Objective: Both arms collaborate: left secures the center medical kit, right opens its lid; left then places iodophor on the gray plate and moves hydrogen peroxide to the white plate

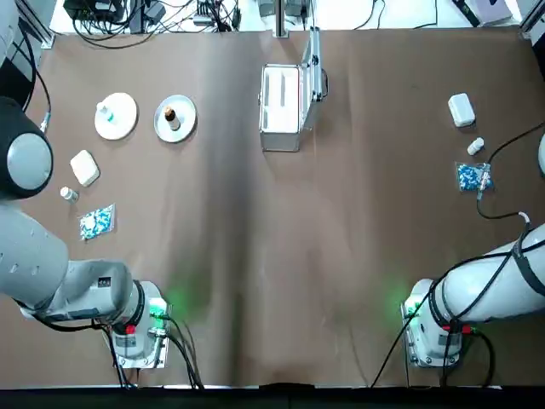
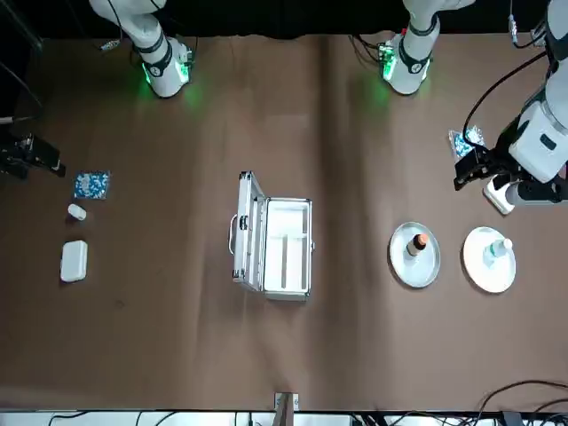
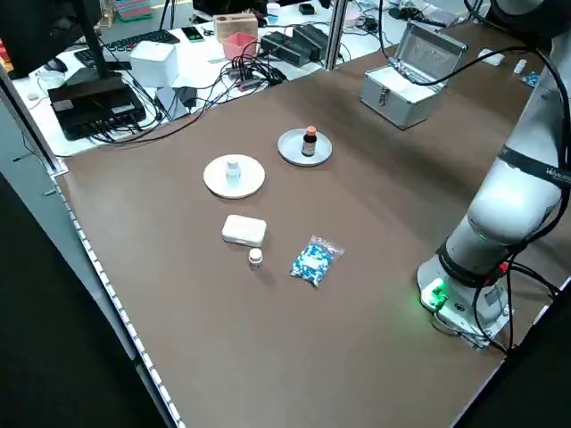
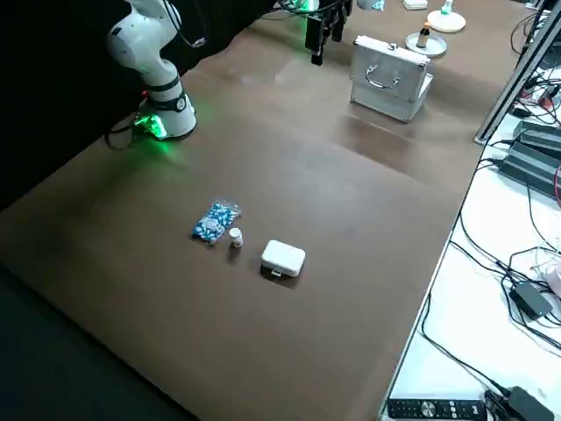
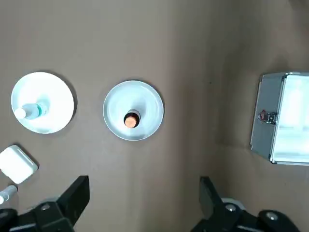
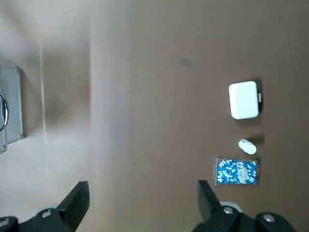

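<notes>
The silver medical kit stands at the table's far centre with its lid raised upright. A brown iodophor bottle is upright on the gray plate. The clear hydrogen peroxide bottle rests on the white plate just left of it. My left gripper hangs open and empty high above the table, on the near side of both plates. My right gripper is open and empty too, raised over the table's right part, away from the kit.
On the left lie a white box, a small vial and a blue pill bag. A matching white box, vial and pill bag lie on the right. Cables run along the far edge.
</notes>
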